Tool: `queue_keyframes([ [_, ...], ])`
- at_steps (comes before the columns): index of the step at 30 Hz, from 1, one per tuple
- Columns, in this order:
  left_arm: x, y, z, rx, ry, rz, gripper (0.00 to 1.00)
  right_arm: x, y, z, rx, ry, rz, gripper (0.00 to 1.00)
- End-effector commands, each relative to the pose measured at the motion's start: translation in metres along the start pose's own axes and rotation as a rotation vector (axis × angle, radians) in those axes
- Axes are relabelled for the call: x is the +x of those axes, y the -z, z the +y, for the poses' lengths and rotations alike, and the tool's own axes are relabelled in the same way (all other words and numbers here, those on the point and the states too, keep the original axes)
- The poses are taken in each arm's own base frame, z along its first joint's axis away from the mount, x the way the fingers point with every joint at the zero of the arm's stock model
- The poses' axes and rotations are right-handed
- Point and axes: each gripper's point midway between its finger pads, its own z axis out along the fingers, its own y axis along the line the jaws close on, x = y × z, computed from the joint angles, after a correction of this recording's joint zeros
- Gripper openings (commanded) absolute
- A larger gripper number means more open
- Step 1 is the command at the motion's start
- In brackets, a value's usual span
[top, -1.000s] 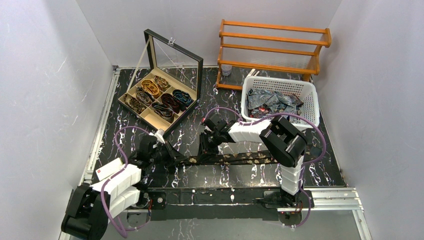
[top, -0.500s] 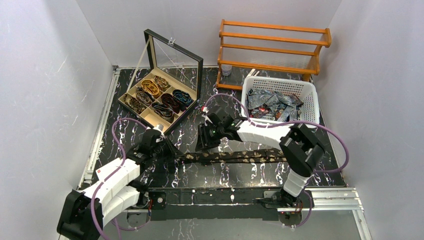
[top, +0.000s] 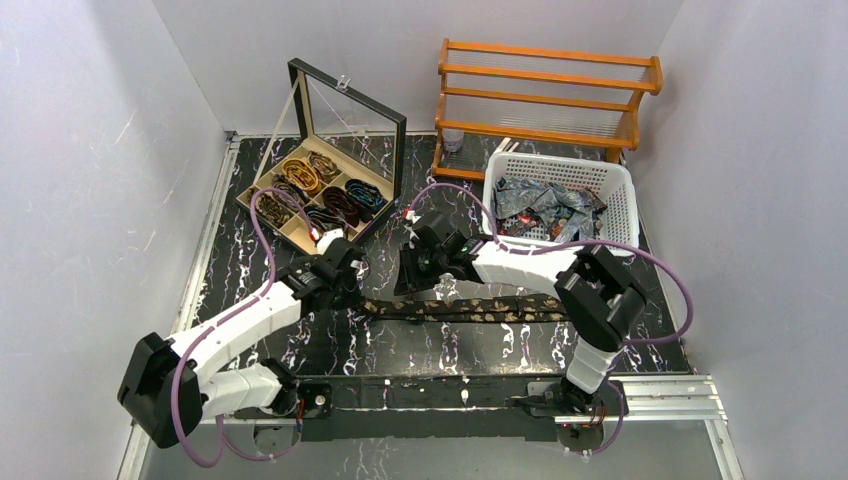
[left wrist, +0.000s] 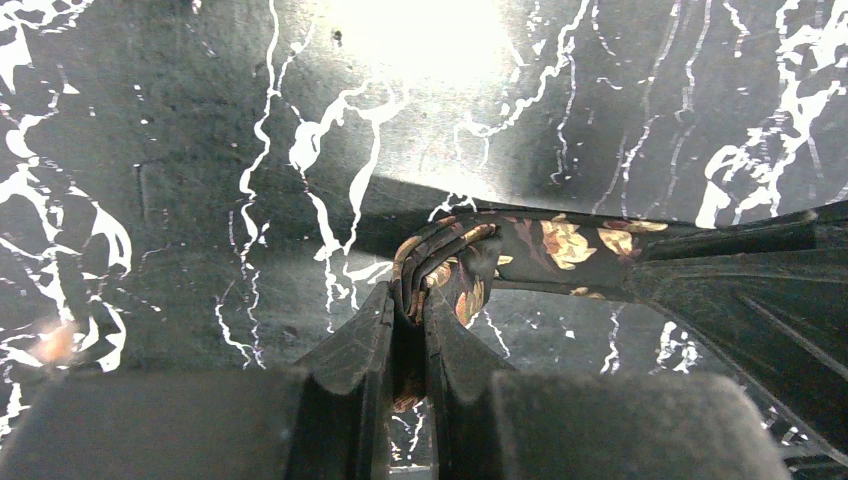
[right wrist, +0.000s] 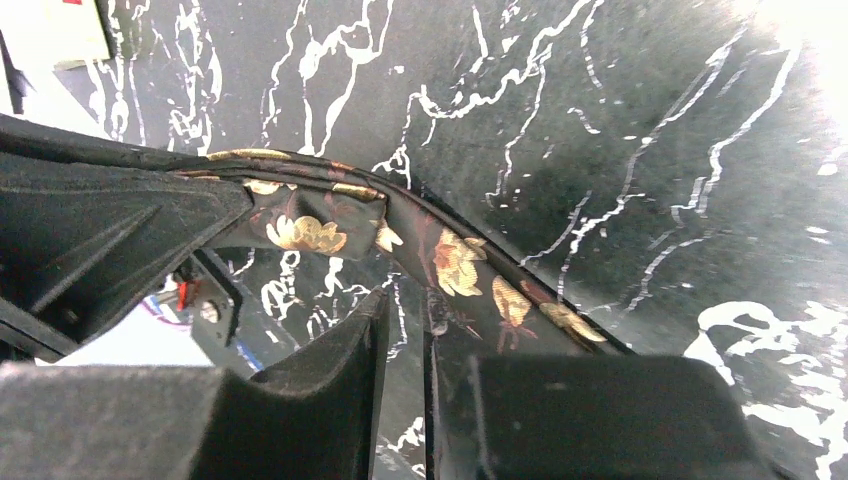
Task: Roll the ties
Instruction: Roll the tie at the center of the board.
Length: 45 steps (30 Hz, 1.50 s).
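A dark tie with gold floral spots [top: 480, 310] lies stretched left to right across the black marbled table. My left gripper [top: 357, 294] is shut on its left end, which is folded into a small loop [left wrist: 440, 255] between the jaws [left wrist: 408, 305]. My right gripper [top: 408, 285] hangs just beyond that end. In the right wrist view its jaws [right wrist: 407, 305] stand almost closed with a thin slit showing only table. The tie [right wrist: 455, 265] runs past the right fingertip. Rolled ties [top: 300, 176] fill all but one compartment of the box. Loose ties [top: 545, 205] lie in the basket.
An open compartment box [top: 300, 236] with a raised glass lid stands at the back left. A white basket [top: 612, 176] stands at the back right, with a wooden rack [top: 545, 95] behind it. Purple cables loop over both arms.
My left arm has reached forward and to the right, carrying the tie's left end towards the right gripper. The right elbow swung right at first, and its gripper has barely moved.
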Motion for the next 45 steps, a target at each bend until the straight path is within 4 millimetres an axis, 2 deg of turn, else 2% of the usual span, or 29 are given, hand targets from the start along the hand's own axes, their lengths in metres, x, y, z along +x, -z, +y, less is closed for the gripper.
queue_keyframes([
  [1,-0.008,0.006,0.016,-0.14,-0.053,-0.046,0.0,-0.003,-0.016,0.027,-0.115,-0.1,0.026,0.24],
  [7,-0.014,0.01,0.008,-0.188,-0.091,-0.074,0.0,0.002,-0.038,0.04,-0.187,-0.175,0.063,0.21],
  [14,-0.014,0.011,-0.001,-0.212,-0.13,-0.089,0.0,0.011,-0.063,0.037,-0.189,-0.227,0.137,0.2],
  [20,-0.019,0.016,-0.009,-0.253,-0.179,-0.125,0.0,0.015,-0.067,0.031,-0.154,-0.237,0.155,0.18],
  [23,-0.019,0.017,-0.009,-0.28,-0.202,-0.134,0.0,0.01,-0.056,0.029,-0.14,-0.236,0.131,0.18],
  [28,-0.019,0.017,-0.012,-0.313,-0.227,-0.152,0.0,-0.009,-0.021,0.023,-0.142,-0.247,0.034,0.24],
  [30,-0.02,0.017,-0.016,-0.315,-0.237,-0.156,0.0,-0.01,-0.008,0.007,-0.08,-0.284,0.004,0.26],
  [35,-0.017,0.012,-0.029,-0.321,-0.27,-0.154,0.0,-0.004,0.025,-0.048,0.111,-0.38,-0.077,0.28],
  [38,-0.013,0.008,-0.042,-0.316,-0.29,-0.15,0.0,-0.003,0.044,-0.071,0.168,-0.411,-0.138,0.3],
  [41,-0.008,0.002,-0.056,-0.3,-0.299,-0.14,0.0,-0.006,0.061,-0.087,0.204,-0.436,-0.19,0.32],
  [45,-0.001,-0.011,-0.073,-0.287,-0.32,-0.113,0.05,-0.01,0.077,-0.093,0.216,-0.439,-0.231,0.33],
])
